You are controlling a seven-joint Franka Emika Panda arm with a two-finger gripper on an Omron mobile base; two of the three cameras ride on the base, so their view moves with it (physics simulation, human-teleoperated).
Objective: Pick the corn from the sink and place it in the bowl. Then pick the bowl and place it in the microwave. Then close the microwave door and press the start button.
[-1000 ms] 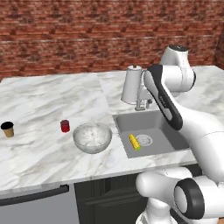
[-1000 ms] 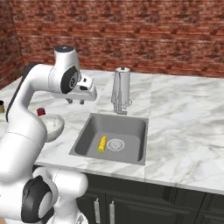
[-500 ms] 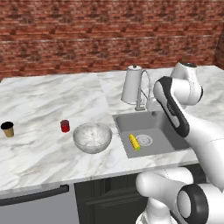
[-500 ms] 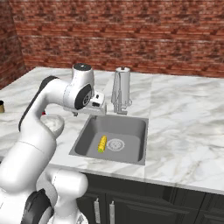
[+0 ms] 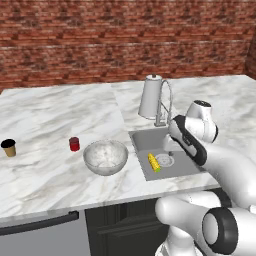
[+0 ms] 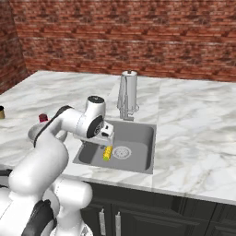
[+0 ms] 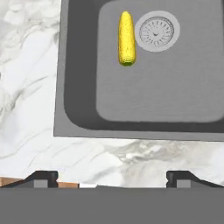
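Hand view puts the corn [image 7: 126,38] in the upper middle of the frame, lying on the sink [image 7: 157,94] floor just beside the round drain [image 7: 156,31]. Your pincer [image 7: 112,177] stands wide and empty, well above it. Centre over the cob and straddle its narrow width before descending. Fingertips are cut off at the bottom edge; the cob's green tip is hard to make out.
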